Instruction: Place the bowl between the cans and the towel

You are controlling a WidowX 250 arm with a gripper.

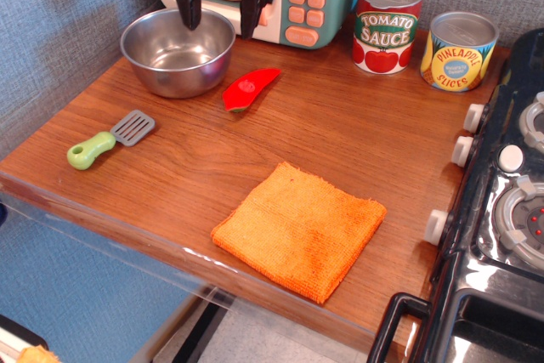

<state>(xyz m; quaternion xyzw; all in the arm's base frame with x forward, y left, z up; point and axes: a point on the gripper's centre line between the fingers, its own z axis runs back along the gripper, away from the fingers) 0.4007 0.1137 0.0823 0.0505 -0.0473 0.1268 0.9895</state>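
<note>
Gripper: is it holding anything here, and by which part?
Nothing is held. The gripper hangs open above the bowl rim, its jaws apart and empty.

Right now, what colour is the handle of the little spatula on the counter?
Light green, with a grey slotted blade: the spatula shows clearly in the only view, observation.image.

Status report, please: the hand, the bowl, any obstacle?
Hand open, empty, above bowl rim. Bowl at back left, not yet grasped. Red pepper lies beside the bowl, toward the target spot.
</note>
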